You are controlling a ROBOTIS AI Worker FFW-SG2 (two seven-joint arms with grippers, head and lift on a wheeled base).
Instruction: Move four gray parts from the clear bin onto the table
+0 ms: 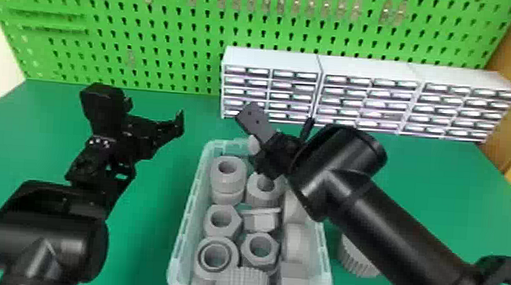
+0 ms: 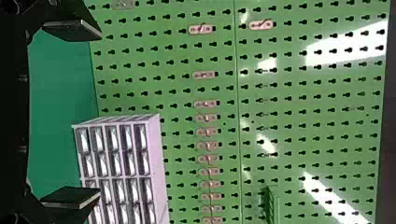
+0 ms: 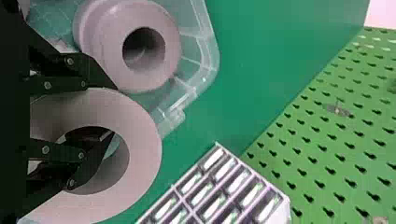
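Green tabletop point(image 1: 142, 239); right pincer point(image 3: 114, 111) clasps gray ring point(image 3: 142, 158), one finger inside, likely for purchase; left pincer point(image 2: 99, 113) spread.

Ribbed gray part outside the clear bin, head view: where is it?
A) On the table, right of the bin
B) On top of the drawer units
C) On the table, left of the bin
A: the ribbed gray part shows on the green table, just right of the clear bin.
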